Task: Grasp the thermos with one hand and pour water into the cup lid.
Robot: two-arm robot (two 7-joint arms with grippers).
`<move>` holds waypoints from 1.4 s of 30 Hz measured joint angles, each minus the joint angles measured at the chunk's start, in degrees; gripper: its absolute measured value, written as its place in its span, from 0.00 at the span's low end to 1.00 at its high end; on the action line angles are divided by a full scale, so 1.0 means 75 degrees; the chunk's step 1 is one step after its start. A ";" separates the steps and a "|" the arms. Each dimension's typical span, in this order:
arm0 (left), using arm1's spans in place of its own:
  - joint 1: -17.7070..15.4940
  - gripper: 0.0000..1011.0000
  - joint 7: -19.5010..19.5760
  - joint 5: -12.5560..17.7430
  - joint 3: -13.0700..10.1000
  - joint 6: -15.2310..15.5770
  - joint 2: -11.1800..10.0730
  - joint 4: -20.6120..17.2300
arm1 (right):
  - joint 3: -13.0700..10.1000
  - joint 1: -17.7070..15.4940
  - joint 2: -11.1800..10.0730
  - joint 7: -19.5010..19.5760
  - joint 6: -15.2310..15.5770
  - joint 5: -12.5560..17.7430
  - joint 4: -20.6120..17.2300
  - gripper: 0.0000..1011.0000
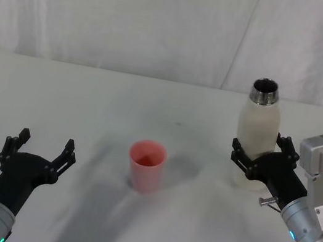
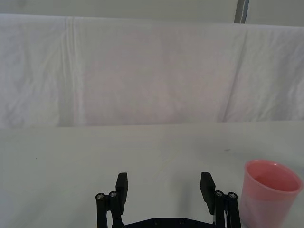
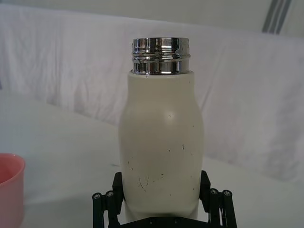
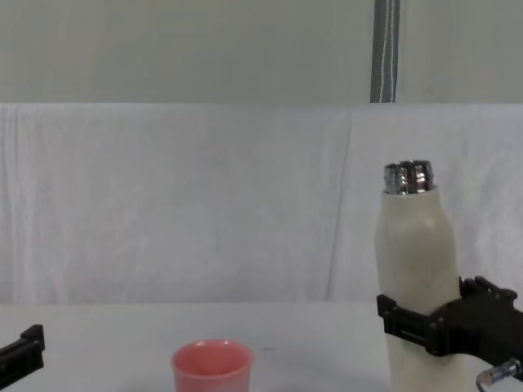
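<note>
- The thermos stands upright on the right side of the tabletop, its shiny threaded steel neck open at the top and its cream-white body scuffed with small dark marks.
- The right gripper has its black fingers set around the lower body of the thermos, one on each side and pressed against it, so the bottle is gripped low down while its base is still on the tabletop.
- The cup lid, a small pink cup, sits upright with its mouth up near the middle of the tabletop, well apart from the thermos and to its left.
- The left gripper hovers at the near left, its fingers spread wide with nothing between them; the cup lid stands just beside it to the right, not touched.
- The tabletop is covered in plain white, and a creased white cloth hangs as a backdrop behind it, with a grey upright pole above the cloth.
</note>
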State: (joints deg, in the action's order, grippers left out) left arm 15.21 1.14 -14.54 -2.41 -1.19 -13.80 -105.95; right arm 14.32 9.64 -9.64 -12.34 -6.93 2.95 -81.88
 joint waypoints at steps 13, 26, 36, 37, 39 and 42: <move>0.0000 0.99 0.0000 0.0000 0.0000 0.0000 0.0000 0.0000 | 0.0100 0.0077 -0.0408 -0.0230 -0.0104 -0.0369 -0.0749 0.94; 0.0000 0.99 0.0000 0.0000 0.0000 0.0000 0.0000 0.0000 | 0.0491 0.0312 -0.0830 -0.0219 0.0142 -0.1400 -0.0981 0.94; 0.0000 0.99 0.0000 0.0000 -0.0001 0.0000 0.0000 0.0000 | 0.1001 0.0531 -0.1029 0.0006 0.0591 -0.2694 -0.1035 0.94; 0.0000 0.99 0.0000 0.0000 -0.0001 0.0000 0.0000 0.0000 | 0.1073 0.0561 -0.1044 0.0035 0.0637 -0.2872 -0.1035 0.94; 0.0000 0.99 0.0000 0.0000 -0.0001 0.0000 0.0000 0.0000 | 0.1158 0.0592 -0.1063 0.0057 0.0683 -0.3061 -0.1035 0.94; 0.0000 0.99 0.0000 0.0000 0.0000 0.0000 0.0000 0.0000 | 0.1353 0.0654 -0.1100 0.0087 0.0764 -0.3470 -0.1031 0.94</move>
State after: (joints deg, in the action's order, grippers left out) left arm 15.21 1.14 -14.55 -2.41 -1.19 -13.81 -105.95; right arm 24.47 14.55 -17.89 -11.69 -1.20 -23.07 -89.61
